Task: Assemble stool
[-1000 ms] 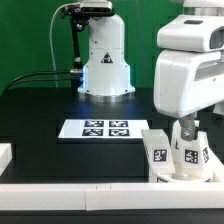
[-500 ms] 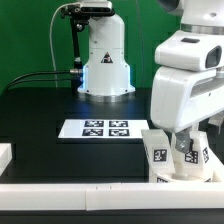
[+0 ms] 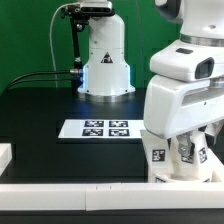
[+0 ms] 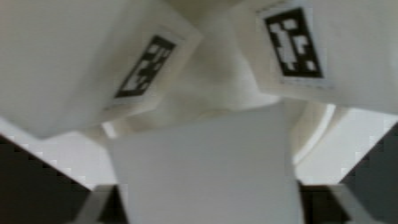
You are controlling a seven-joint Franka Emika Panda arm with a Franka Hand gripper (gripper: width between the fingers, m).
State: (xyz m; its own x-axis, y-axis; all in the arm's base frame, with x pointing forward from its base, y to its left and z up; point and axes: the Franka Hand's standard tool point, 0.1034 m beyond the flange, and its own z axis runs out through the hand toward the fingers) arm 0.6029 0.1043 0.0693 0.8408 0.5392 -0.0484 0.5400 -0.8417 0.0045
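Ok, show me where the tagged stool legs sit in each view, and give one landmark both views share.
Exterior view: the stool legs stand low at the exterior view's right, under the arm's white wrist housing, beside the marker board.
Wrist view: the same legs fill most of the picture, close up, white faces angled apart.
Shared landmark: the black-and-white square tags on the legs' faces.

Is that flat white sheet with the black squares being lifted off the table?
No, the marker board lies flat on the black table, apart from the arm, which is lowered over the tagged stool legs.
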